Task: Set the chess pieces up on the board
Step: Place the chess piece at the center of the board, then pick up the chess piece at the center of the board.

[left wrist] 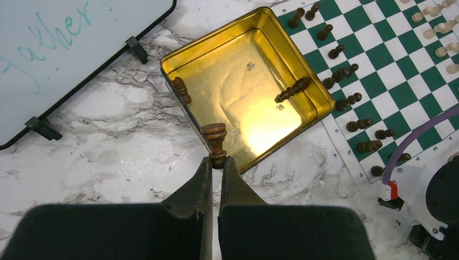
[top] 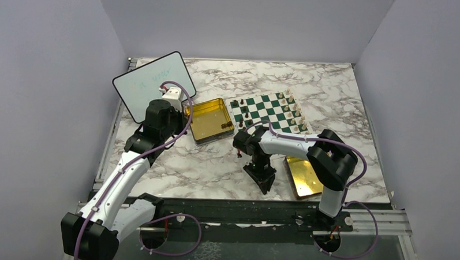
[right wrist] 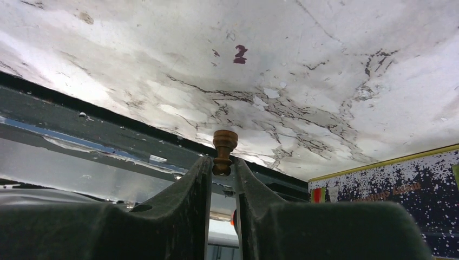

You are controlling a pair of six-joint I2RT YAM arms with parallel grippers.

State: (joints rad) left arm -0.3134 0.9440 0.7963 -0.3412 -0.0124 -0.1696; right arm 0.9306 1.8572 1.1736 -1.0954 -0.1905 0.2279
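Observation:
The green and white board lies at the back right, with several dark brown pieces along its left side and cream pieces along its right side. My left gripper is shut on a dark brown piece and holds it over the near-left rim of the open gold tin; in the top view this gripper is at the tin's left side. Two dark pieces lie in the tin. My right gripper is shut on a brown piece above the marble, pointing at the near edge.
A white whiteboard with a black rim stands at the back left. The gold tin lid lies by the right arm, its snowflake side in the right wrist view. The black rail runs along the table's near edge.

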